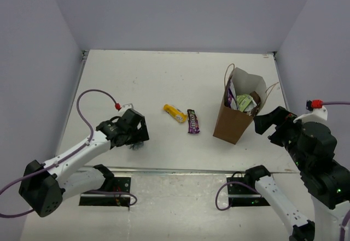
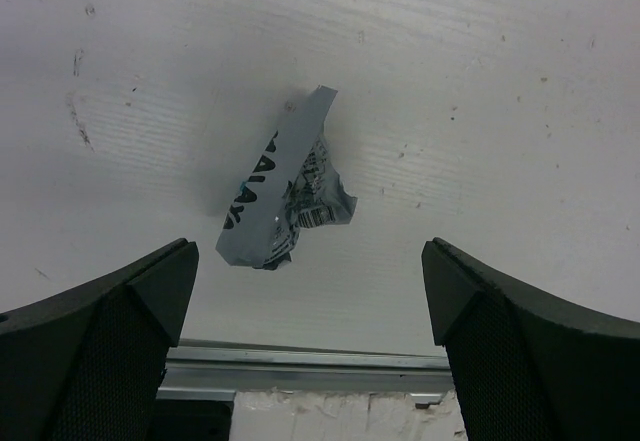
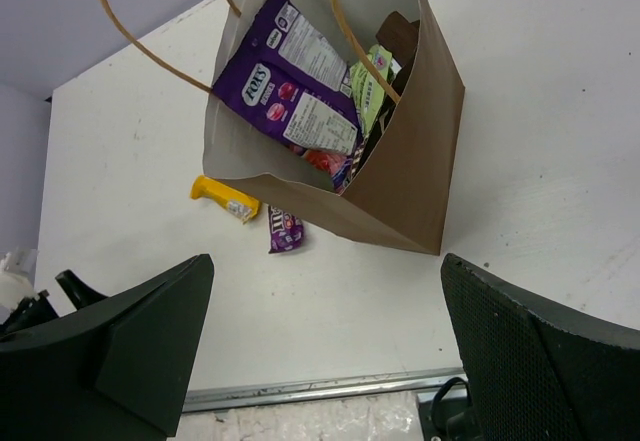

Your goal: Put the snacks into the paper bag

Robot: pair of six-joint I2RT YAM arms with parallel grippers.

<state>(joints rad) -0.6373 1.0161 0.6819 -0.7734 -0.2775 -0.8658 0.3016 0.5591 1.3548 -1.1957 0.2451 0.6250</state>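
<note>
The paper bag [image 1: 232,123] stands upright at the right of the table, its mouth open. Inside the paper bag [image 3: 410,161] lie a purple Fox's pouch [image 3: 285,86], a green packet [image 3: 370,86] and a dark brown wrapper [image 3: 400,31]. Left of it on the table are a yellow bar [image 1: 174,113] and a purple packet [image 1: 193,121]. A crumpled grey wrapper [image 2: 280,196] lies just ahead of my left gripper [image 2: 308,261], which is open and empty. My right gripper [image 3: 328,271] hangs open and empty above the table, near the bag's front right side.
A metal rail [image 1: 208,171] runs along the table's near edge. White walls close the table in at the back and sides. The bag's thin loop handles [image 3: 140,31] stick up over its mouth.
</note>
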